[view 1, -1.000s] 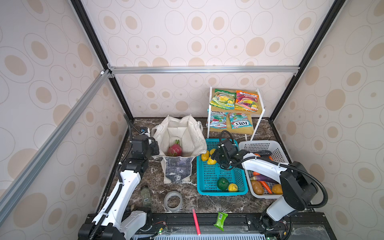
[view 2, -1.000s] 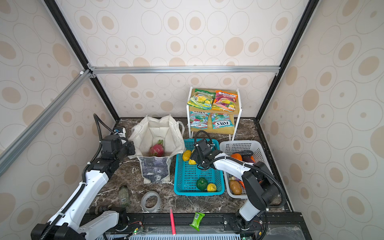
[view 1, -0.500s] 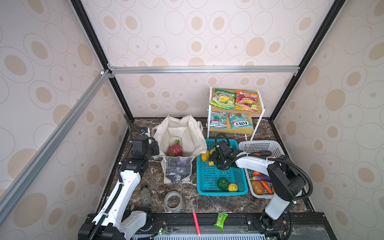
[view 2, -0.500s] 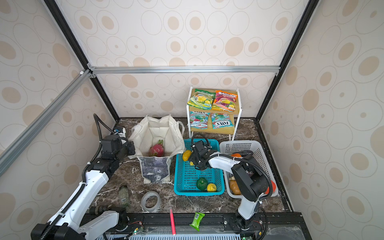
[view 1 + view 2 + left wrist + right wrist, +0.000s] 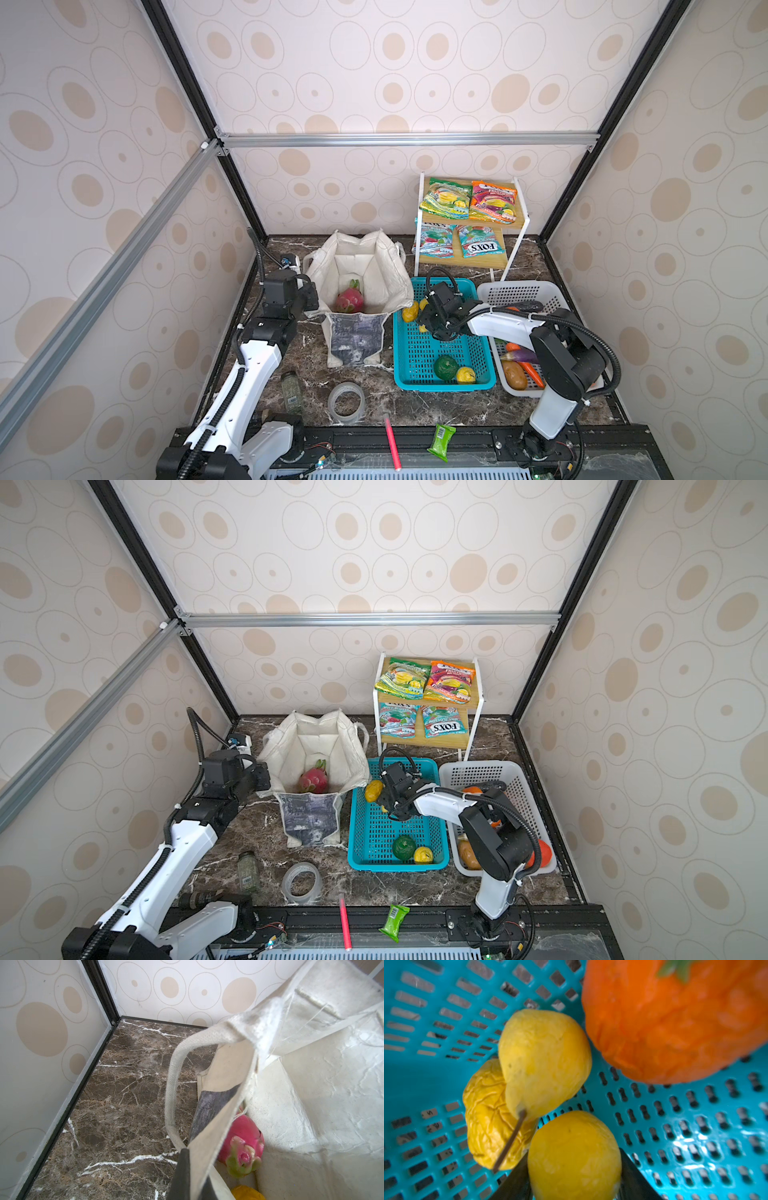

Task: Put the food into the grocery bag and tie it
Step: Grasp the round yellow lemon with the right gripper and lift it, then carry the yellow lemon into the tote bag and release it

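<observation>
Down in the teal basket point(image 5: 440, 388), the right gripper point(image 5: 424, 322).
Its fingers point(image 5: 633, 1178) flank a yellow fruit point(image 5: 574, 1157); gripped or not, I cannot tell. The left gripper point(image 5: 309, 297) pinches the grocery bag point(image 5: 386, 274) rim, dragon fruit point(image 5: 349, 300) inside.

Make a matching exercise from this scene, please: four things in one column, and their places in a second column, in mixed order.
Things
1. dragon fruit
2. tape roll
3. green packet
4. eggplant

Places
A. in the white basket
B. on the top shelf of the rack
C. inside the bag
D. on the table, in front of the bag

Pairs: 1-C, 2-D, 3-B, 4-A
</observation>
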You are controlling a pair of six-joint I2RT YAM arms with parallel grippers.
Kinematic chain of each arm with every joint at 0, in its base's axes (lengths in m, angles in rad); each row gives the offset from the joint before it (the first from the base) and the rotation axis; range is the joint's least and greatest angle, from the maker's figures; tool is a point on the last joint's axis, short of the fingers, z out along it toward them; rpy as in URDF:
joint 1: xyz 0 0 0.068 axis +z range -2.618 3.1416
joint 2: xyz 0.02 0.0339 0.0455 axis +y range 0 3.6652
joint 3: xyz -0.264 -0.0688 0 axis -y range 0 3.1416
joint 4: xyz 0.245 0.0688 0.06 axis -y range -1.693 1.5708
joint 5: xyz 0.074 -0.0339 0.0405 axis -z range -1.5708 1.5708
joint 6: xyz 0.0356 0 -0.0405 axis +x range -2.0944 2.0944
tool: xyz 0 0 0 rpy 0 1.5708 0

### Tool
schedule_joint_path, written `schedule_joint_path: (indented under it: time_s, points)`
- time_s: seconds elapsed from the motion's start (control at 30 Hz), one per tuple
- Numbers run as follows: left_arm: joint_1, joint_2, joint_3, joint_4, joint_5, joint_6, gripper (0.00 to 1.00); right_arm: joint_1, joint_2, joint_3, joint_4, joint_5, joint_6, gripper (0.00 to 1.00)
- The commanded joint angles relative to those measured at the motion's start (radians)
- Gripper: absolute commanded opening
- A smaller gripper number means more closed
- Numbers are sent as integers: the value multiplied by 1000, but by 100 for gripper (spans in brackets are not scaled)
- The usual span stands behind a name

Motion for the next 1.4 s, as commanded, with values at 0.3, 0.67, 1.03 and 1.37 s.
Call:
schedule_joint_path:
  time_s: [0.3, 0.67, 1.03, 1.37]
  points:
    - [-8, -12, 5, 19, -3, -4, 0, 41, -216, 4, -136, 186, -46, 53]
    - [-8, -15, 6, 14, -16, 1, 0, 88, -391, 193, -245, 311, -372, 50]
    - [-8, -18, 5, 10, -28, 5, 0, 191, -182, 557, -296, 240, -611, 50]
    - [-9, -13, 7, 5, -37, 6, 0, 291, 235, 977, -481, 161, -651, 52]
